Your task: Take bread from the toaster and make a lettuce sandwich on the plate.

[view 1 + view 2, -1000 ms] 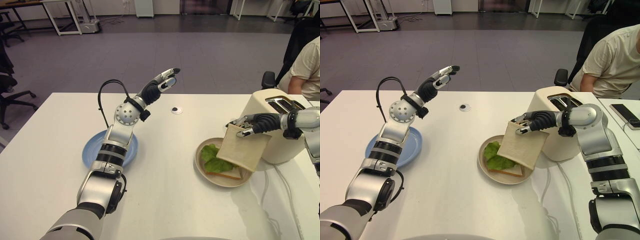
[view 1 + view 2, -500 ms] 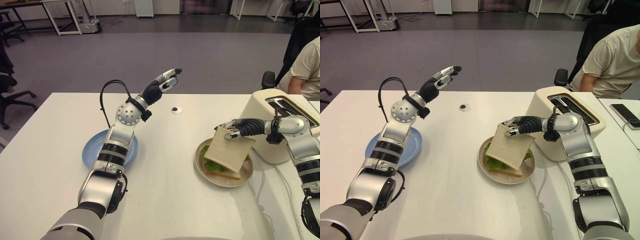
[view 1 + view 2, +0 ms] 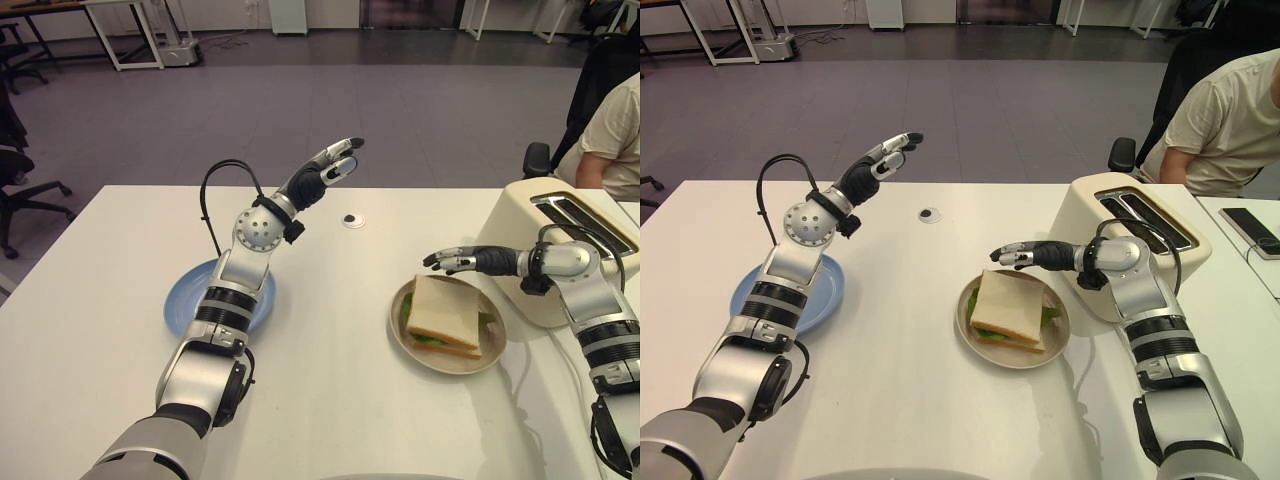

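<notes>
A sandwich (image 3: 444, 317) lies on the beige plate (image 3: 420, 348): a white bread slice on top, green lettuce (image 3: 1050, 314) showing at its edges, another slice underneath. My right hand (image 3: 455, 261) hovers just above the plate's far edge, fingers stretched out flat and holding nothing. The cream toaster (image 3: 545, 233) stands right of the plate, its slots looking empty. My left hand (image 3: 325, 168) is raised high over the middle of the table, fingers extended, nothing in it.
A blue plate (image 3: 184, 306) lies on the left, partly under my left forearm. A small black-and-white disc (image 3: 352, 219) sits at mid-table near the far edge. A phone (image 3: 1256, 229) lies at the far right. A seated person (image 3: 1225, 110) is behind the toaster.
My right hand lowered the upper bread slice onto the lettuce and let go of it, its fingers now spread above the plate. The left arm has hardly moved.
</notes>
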You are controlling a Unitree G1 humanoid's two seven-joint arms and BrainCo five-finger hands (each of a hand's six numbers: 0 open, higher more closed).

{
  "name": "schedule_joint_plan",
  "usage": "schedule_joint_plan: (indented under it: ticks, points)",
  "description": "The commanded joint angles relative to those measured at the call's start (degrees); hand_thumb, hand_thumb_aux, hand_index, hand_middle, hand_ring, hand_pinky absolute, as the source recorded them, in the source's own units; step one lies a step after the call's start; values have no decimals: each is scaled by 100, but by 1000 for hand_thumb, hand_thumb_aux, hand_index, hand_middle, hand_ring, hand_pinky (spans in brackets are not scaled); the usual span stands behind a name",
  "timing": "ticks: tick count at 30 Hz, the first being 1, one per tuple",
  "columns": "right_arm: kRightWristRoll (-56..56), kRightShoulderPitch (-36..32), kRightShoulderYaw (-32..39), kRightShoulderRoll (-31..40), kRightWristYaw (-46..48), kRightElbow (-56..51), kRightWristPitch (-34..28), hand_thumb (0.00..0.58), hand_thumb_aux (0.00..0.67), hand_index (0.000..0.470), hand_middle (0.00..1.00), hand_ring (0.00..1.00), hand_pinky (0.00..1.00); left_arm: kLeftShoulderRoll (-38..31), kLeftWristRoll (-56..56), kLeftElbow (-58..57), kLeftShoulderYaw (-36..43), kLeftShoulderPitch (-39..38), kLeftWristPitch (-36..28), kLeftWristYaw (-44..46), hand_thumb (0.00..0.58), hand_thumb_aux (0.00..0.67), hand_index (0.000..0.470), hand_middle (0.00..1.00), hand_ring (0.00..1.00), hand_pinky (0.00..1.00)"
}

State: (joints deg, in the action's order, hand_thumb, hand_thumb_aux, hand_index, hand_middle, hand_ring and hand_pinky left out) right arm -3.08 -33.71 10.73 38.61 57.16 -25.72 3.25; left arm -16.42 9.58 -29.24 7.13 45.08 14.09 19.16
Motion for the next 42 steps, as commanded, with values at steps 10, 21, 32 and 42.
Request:
schedule_joint_plan:
  ticks: [10,21,32,42]
  points:
    - [1743,516,-862,195,337,3047,-2283,580,670,470,808,808,808,541,-2224,2323,496,-766,-1598,2027,466,373,262,1000,1000,1000]
    - [2831,3239,-710,2732,2117,5842,-3894,580,670,470,1000,1000,1000,-316,-2738,4464,3348,-1707,-3578,4566,580,670,470,1000,1000,1000]
    - [1022,3302,714,3091,2222,4534,-3059,580,670,470,1000,1000,1000,293,-1142,2507,4090,-868,-3300,4297,580,670,470,1000,1000,1000]
    - [164,2419,1133,2105,1497,3627,-2812,580,670,470,1000,1000,1000,434,-687,1713,3963,-600,-2681,4587,580,670,470,1000,1000,1000]
